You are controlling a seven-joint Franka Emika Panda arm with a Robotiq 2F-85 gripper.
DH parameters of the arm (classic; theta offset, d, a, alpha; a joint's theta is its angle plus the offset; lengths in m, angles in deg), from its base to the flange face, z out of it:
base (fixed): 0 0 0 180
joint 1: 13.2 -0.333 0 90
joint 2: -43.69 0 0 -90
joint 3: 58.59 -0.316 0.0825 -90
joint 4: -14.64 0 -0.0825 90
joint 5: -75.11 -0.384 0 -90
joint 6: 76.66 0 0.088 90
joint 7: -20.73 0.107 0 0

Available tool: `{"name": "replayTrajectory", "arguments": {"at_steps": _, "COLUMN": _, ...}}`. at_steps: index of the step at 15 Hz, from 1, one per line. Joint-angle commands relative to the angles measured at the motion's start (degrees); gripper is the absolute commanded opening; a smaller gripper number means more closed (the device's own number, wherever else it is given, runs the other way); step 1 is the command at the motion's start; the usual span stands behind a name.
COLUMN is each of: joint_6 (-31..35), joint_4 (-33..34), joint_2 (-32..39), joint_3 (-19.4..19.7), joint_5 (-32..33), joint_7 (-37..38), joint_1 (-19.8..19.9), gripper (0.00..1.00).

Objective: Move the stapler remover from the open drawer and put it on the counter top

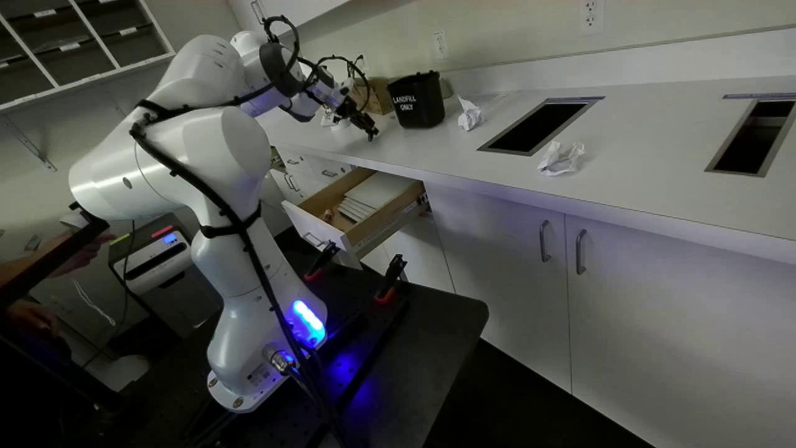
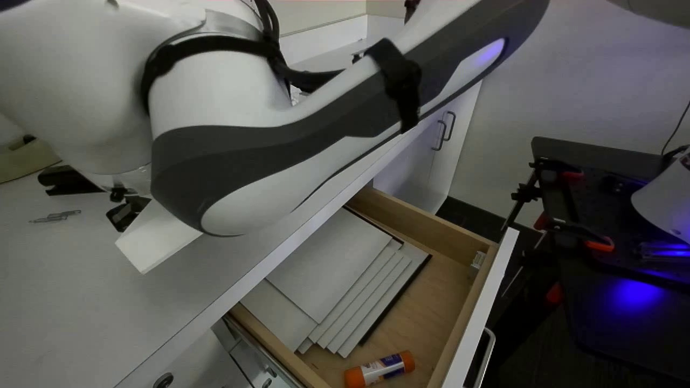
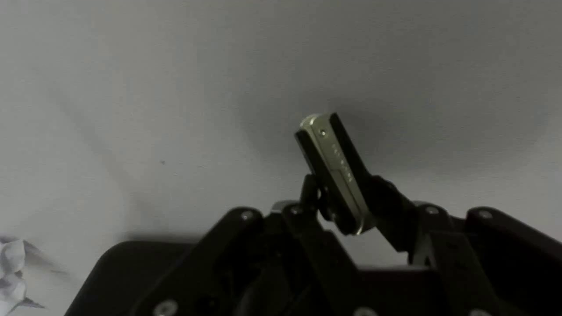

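The stapler remover [image 3: 340, 166] shows in the wrist view as a metal strip with raised lettering and black sides. It sits tilted between the fingers of my gripper [image 3: 347, 195], which is shut on it. In an exterior view my gripper [image 1: 368, 126] hangs over the white counter top [image 1: 429, 146], left of the black bin. A shadow shows near the remover; I cannot tell whether it touches the surface. The drawer [image 2: 426, 302] is open below the counter edge, with its front [image 1: 317, 227] pulled out. In an exterior view the arm hides most of the gripper.
The drawer holds white boards [image 2: 334, 258] and a glue stick [image 2: 380, 369]. A black landfill bin [image 1: 418, 102] and a cardboard box [image 1: 378, 93] stand by the wall. Crumpled papers [image 1: 561, 158] and a dark cut-out [image 1: 538, 124] are on the counter. The black table [image 1: 429, 348] carries the arm.
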Motion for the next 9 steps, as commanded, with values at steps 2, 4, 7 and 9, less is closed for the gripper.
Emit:
{"name": "replayTrajectory", "arguments": {"at_steps": 2, "joint_6": -5.0, "joint_4": 9.2, "joint_2": 4.3, "joint_3": -0.6, "joint_5": -1.6, "joint_7": -2.5, "joint_1": 0.8, "gripper": 0.66}}
{"name": "replayTrajectory", "arguments": {"at_steps": 4, "joint_6": -6.1, "joint_4": 10.2, "joint_2": 4.3, "joint_3": -0.5, "joint_5": -1.3, "joint_7": -1.8, "joint_1": 0.6, "gripper": 0.81}}
{"name": "replayTrajectory", "arguments": {"at_steps": 7, "joint_6": -8.4, "joint_4": 10.9, "joint_2": 2.8, "joint_3": -0.1, "joint_5": -0.9, "joint_7": -0.5, "joint_1": -0.2, "gripper": 0.99}}
{"name": "replayTrajectory", "arguments": {"at_steps": 9, "joint_6": -10.2, "joint_4": 11.4, "joint_2": 1.5, "joint_3": 0.1, "joint_5": -0.6, "joint_7": 0.0, "joint_1": -0.8, "gripper": 1.00}}
